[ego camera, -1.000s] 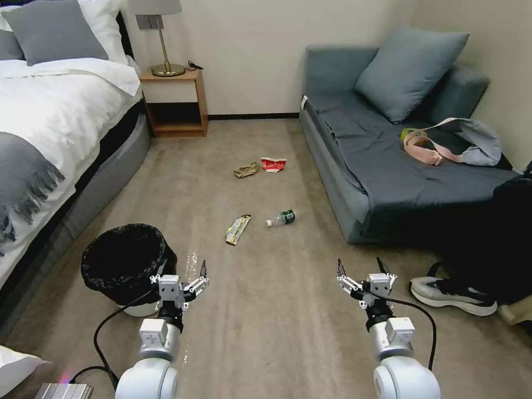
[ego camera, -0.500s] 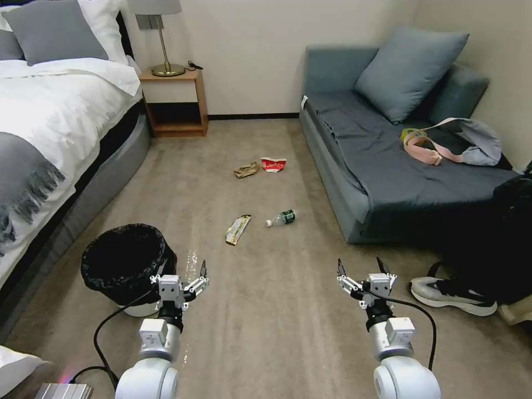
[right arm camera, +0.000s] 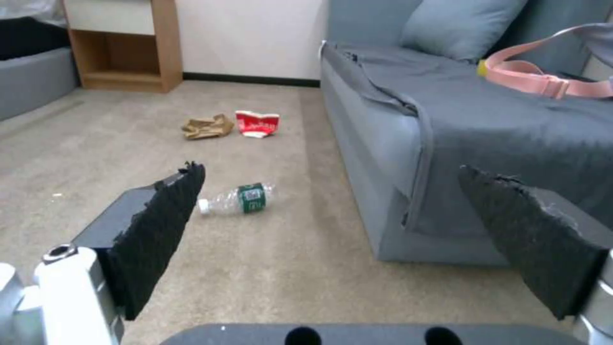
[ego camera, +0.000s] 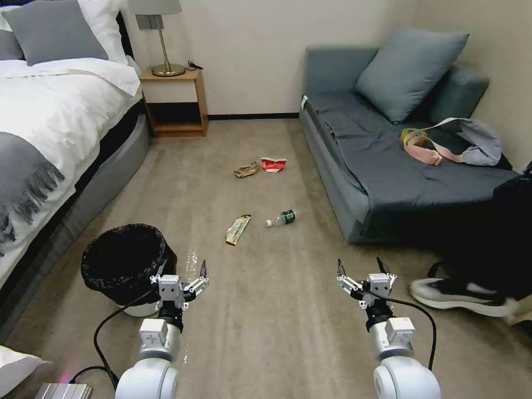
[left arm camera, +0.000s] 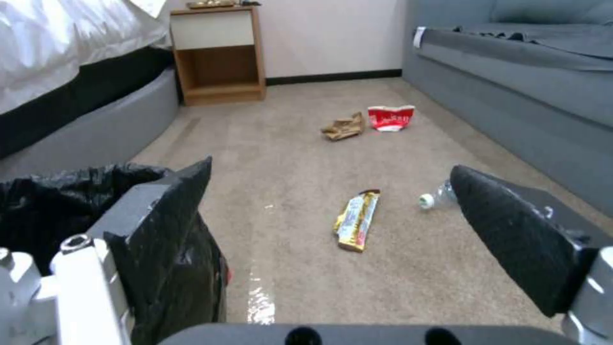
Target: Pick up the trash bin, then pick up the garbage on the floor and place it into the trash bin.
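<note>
The trash bin (ego camera: 124, 265) stands on the floor near the bed's side, black liner folded over its rim, and nothing grips it, so the first step of the task is not yet done. The left pincer (ego camera: 180, 278) hangs just beside the bin's rim, on the side away from the bed, fingers spread apart and empty; that placement suits a reach onto the rim, which looks like the reason the arm is held there. In the left wrist view one finger sits in front of the crinkled liner (left arm camera: 38, 206).

The right pincer (ego camera: 361, 272) hovers low over bare carpet near the sofa's front edge, also spread apart and holding nothing, apparently waiting for the litter.

The garbage lies out on the open floor between bed and sofa. The gold snack wrapper (ego camera: 238, 229) and the clear bottle (ego camera: 281, 218) lie near each other but apart, closer to the robot. The crumpled brown paper (ego camera: 246, 169) and the red-and-white carton (ego camera: 273, 164) rest just beside one another, farther off toward the nightstand (ego camera: 173, 102).

Compared with a second ago, both arms, the bin and all four litter pieces sit exactly where they were. Only a person's shoe (ego camera: 463, 296) by the sofa's corner has shifted.
</note>
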`<state>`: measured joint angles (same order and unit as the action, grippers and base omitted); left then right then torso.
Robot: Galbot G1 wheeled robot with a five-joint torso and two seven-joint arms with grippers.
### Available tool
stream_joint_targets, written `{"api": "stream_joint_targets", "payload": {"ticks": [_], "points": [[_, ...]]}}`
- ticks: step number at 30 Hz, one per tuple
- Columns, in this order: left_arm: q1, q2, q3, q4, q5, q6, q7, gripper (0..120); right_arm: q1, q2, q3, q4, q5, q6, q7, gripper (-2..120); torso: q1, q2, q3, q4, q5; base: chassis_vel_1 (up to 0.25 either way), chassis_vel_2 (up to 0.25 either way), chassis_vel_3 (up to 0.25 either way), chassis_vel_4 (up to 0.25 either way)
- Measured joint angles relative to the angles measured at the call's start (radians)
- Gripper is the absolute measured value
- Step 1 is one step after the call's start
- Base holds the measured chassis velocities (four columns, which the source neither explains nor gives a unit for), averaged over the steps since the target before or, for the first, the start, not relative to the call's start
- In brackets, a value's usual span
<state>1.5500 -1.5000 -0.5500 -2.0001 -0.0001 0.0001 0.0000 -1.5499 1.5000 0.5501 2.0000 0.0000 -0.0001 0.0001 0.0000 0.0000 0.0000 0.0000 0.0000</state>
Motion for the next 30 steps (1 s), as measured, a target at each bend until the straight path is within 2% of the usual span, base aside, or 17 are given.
{"api": "stream_joint_targets", "payload": {"ticks": [30], "points": [[0.0, 0.0, 0.0, 0.0, 0.0, 0.0, 0.0, 100, 0.0, 0.0, 0.0, 0.0, 0.0, 0.0, 0.0, 100, 0.0, 0.0, 0.0, 0.0, 0.0, 0.0, 0.0, 0.0, 0.0]]}}
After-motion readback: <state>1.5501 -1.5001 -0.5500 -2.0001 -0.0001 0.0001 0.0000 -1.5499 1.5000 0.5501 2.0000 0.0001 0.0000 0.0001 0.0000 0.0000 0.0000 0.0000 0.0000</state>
